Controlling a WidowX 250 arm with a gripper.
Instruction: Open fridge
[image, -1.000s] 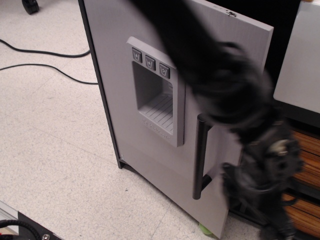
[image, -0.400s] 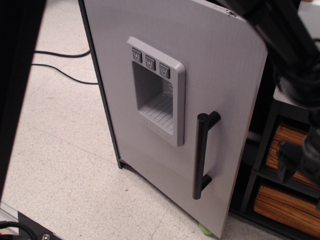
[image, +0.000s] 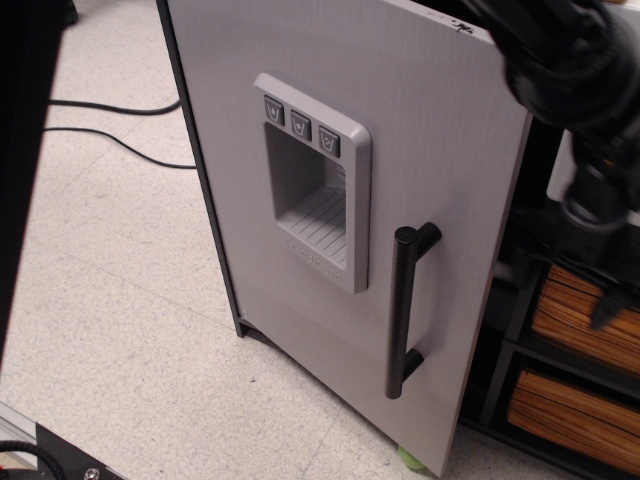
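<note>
fridge (image: 420, 150) door ajar; gripper (image: 590, 225) blurred beyond its free edge.

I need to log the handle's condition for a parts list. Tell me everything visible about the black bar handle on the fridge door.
The handle is a long black cylindrical bar, matte and plastic-looking. It stands nearly upright near the free right edge of the flat grey door, just right of the recessed dispenser panel. Two short black standoffs, one near the top and one near the bottom, fix it to the door. Nothing touches it; the dark robot arm is off to the right, past the door's edge.
</note>
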